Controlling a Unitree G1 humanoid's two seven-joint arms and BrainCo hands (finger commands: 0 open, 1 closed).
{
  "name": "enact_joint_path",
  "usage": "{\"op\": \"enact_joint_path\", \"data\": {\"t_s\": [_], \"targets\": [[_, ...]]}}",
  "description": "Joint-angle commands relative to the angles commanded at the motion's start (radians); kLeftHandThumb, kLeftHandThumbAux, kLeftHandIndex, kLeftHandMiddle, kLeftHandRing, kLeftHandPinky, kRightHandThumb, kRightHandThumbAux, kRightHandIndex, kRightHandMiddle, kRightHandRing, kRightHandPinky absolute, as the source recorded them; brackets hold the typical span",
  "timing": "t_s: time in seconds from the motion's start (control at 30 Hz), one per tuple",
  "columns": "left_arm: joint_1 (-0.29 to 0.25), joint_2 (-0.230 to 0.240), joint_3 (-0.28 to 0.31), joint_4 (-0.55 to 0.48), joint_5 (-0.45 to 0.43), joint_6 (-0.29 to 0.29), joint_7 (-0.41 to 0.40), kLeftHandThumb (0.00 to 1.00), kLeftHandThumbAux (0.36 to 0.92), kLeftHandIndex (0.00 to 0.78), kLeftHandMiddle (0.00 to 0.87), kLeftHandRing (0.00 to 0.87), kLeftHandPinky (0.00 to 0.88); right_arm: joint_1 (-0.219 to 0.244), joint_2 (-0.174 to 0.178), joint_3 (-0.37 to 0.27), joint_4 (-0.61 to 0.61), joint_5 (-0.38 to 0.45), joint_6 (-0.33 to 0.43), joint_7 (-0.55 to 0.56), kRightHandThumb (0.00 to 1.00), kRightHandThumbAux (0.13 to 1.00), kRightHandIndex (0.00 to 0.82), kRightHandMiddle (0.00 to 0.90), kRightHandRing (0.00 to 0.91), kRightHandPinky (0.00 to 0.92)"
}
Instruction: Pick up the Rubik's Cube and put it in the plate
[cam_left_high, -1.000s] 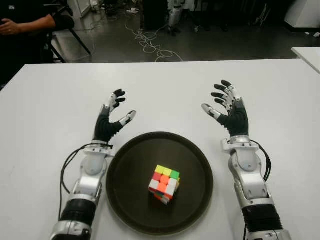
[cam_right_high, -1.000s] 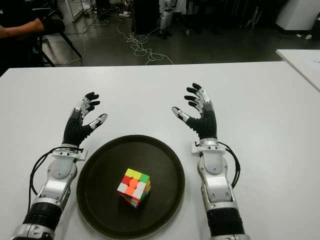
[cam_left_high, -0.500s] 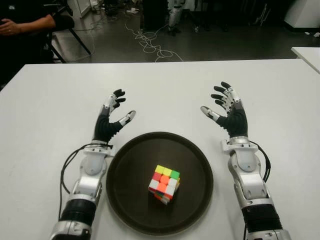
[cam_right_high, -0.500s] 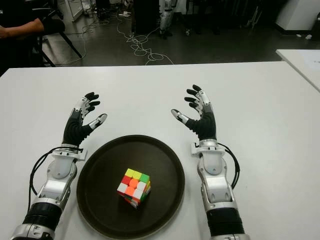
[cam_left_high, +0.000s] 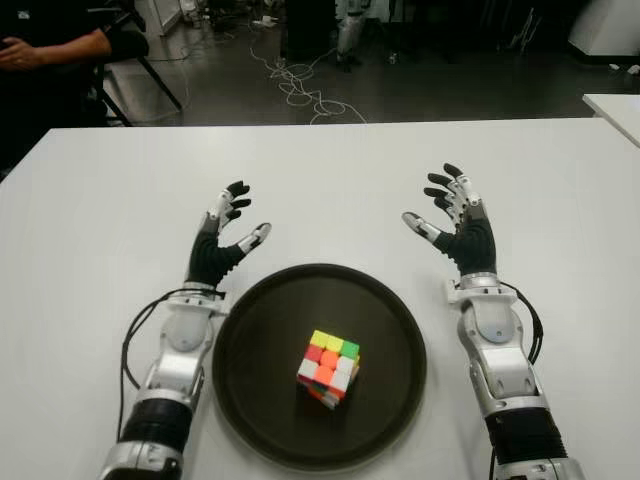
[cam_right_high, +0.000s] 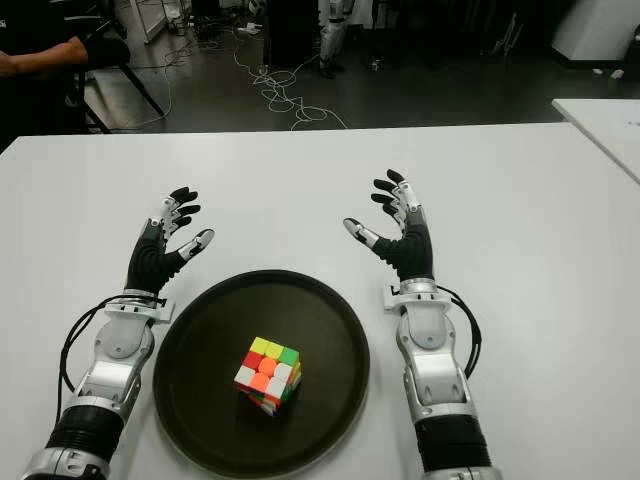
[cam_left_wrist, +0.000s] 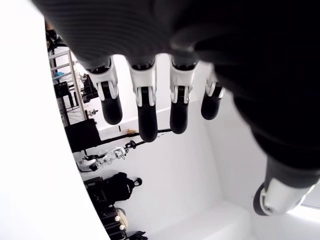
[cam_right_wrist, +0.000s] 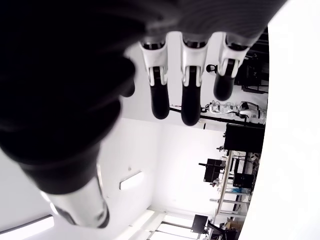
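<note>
Status: Rubik's Cube (cam_left_high: 329, 368) sits inside the plate (cam_left_high: 255, 350), approx. centre, slightly toward the near edge of the surface (cam_left_high: 330, 170). Plate lies at the near edge, mid-width.

Left hand (cam_left_high: 218, 243): just beyond the plate's far-left rim, fingers (cam_left_wrist: 145, 107) spread, holding nothing. Right hand (cam_left_high: 455, 222): beyond the plate's far-right rim, fingers (cam_right_wrist: 189, 95) spread, holding nothing. Neither hand touches cube or plate.

Step in hand (judgement): placement appears complete; cube is released, task approx. done.

Next move (judgement): no regrasp req'd. Retract both arms w/o clipping the plate rim; verify cube stays put.
</note>
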Motion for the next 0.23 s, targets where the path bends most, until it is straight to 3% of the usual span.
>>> {"op": "enact_joint_path", "data": {"t_s": [0.23], "targets": [[0.006,-0.001,0.001,-0.011,0.009,0.011,0.011,0.056,0.591,0.104,0.173,0.168,0.139,0.000,-0.001,0.001,-0.011,-0.006,0.025,-0.007,0.165,0.779,0.122,0.226,0.226,0.201]]}}
